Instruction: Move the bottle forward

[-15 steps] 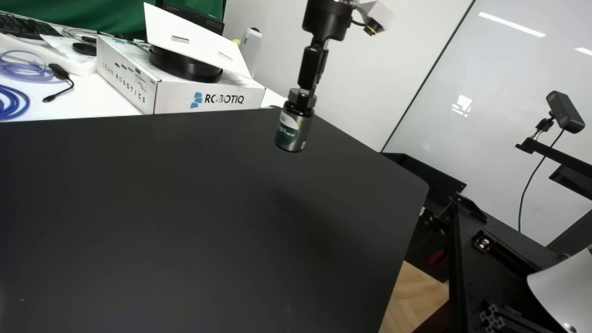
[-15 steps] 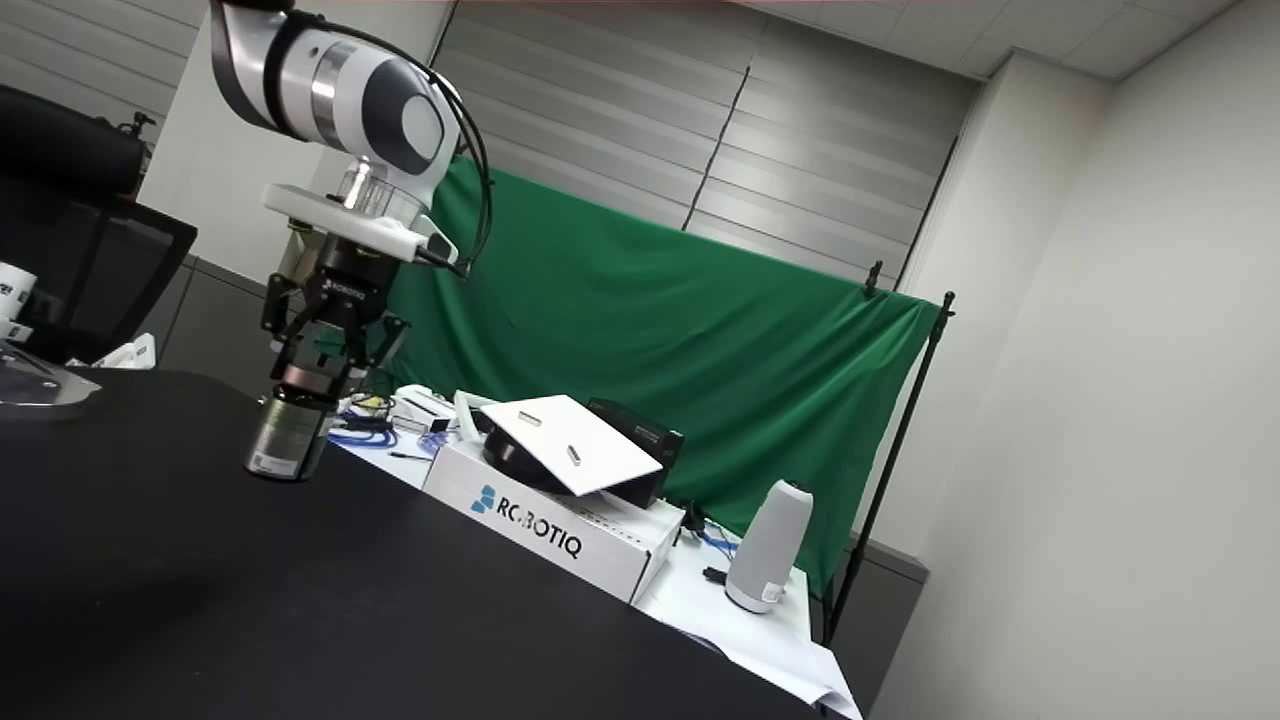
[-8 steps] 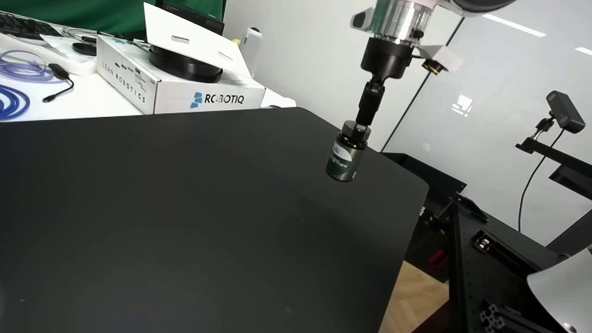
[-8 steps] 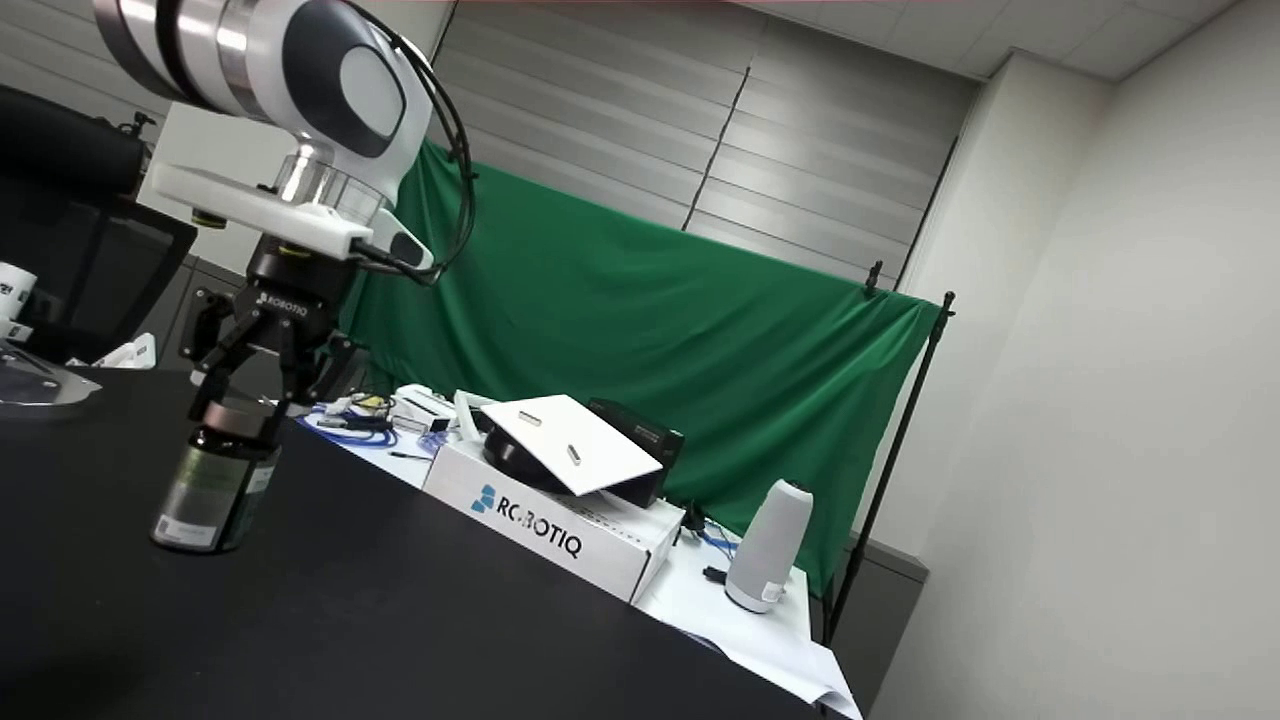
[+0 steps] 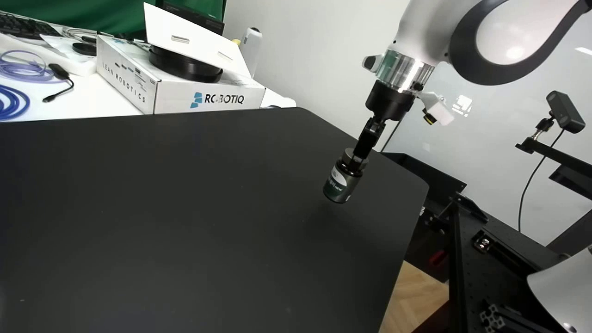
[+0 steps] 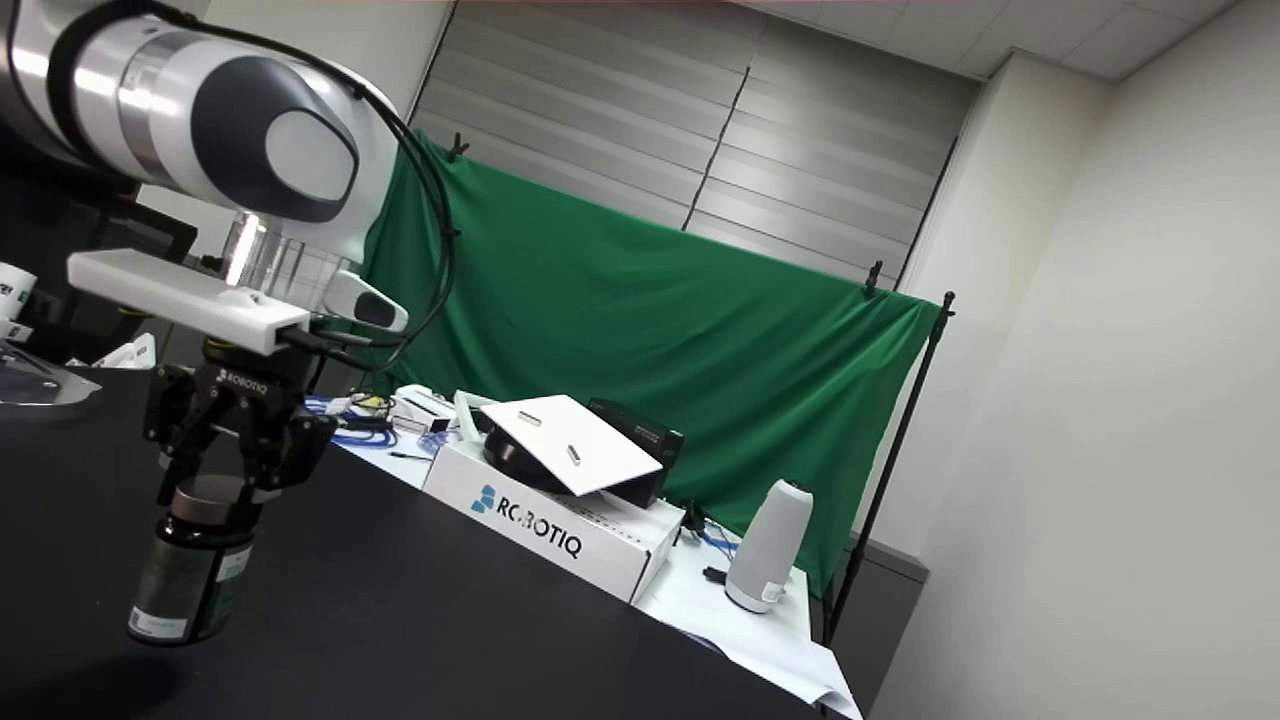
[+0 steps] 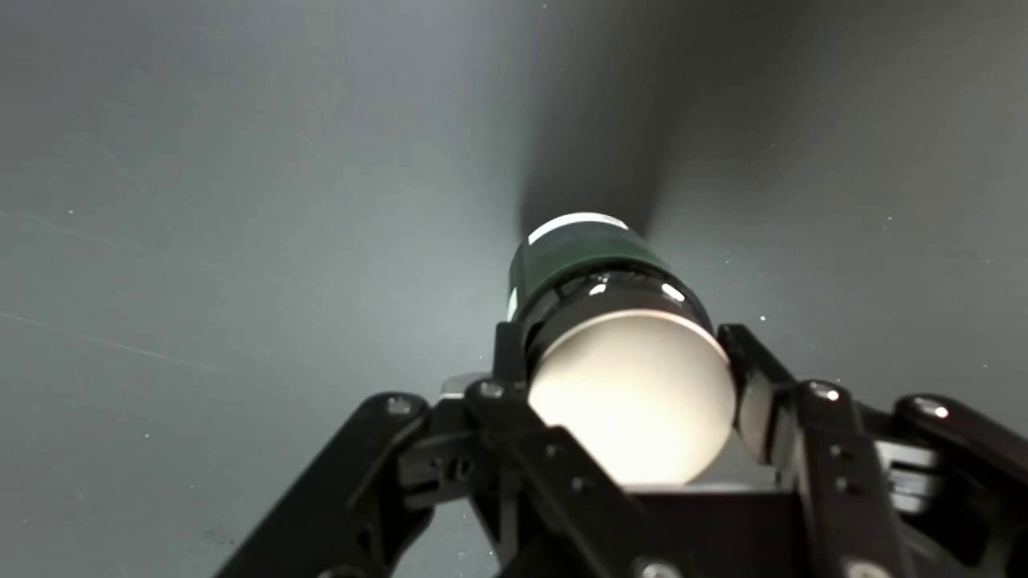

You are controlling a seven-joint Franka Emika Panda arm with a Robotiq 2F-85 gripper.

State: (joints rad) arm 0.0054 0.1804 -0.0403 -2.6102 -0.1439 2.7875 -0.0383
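The bottle is small and dark, with a green and pale label. It shows in both exterior views (image 5: 341, 185) (image 6: 185, 590) and in the wrist view (image 7: 590, 245). My gripper (image 5: 357, 159) is shut on the bottle's cap, with a finger on each side, as the wrist view shows too (image 7: 622, 343). The cap's top (image 7: 634, 393) looks bright and pale there. The bottle hangs about upright below the fingers, a little above the black table (image 5: 185, 208). Its shadow lies on the tabletop. The far side of the bottle is hidden.
A white Robotiq box (image 5: 208, 98) with a tilted white panel (image 5: 194, 39) stands on a white table behind the black one. Blue cables (image 5: 23, 69) lie beside it. A black metal frame (image 5: 499, 268) runs past the black table's edge.
My gripper, holding the bottle, has moved across the black table, away from the white box, and come down closer to the tabletop. The bottle is still about upright.
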